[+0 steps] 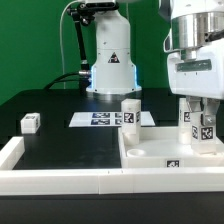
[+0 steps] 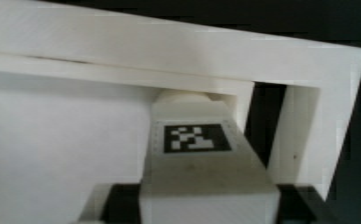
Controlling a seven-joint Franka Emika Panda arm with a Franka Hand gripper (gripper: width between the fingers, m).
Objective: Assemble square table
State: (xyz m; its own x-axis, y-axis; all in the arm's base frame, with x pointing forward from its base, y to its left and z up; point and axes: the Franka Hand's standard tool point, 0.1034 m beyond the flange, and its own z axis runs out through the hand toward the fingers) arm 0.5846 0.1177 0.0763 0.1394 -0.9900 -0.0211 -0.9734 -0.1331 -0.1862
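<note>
The fingers [image 2: 120,205] were closed on a leg [image 1: 201,126], one on each side of it. The leg stood up straight. It had black-and-white tags on its sides. In the wrist view, one tag faced the camera and the leg [image 2: 198,150] filled the gap between the fingers.

The leg was over the slab [image 1: 160,152], at the exterior view's right. Its lower end was down inside the raised rim. I could not tell if it touched the slab's floor. In the wrist view, the slab's rim [image 2: 177,52] ran across behind the leg and bent down beside it at a corner.

The slab lay flat on the black desk [image 1: 60,135], near the front on the exterior view's right. A tag showed on its front side.

A second leg [image 1: 130,112] stood up straight at the slab's far corner, on the exterior view's left side of the slab. It was well apart from the held leg.

A small block [image 1: 29,123] with a tag lay alone on the desk, far off at the exterior view's left.

The marker board [image 1: 97,119] lay flat behind the slab, just beside the second leg. A low white wall [image 1: 55,178] ran along the front of the desk.
</note>
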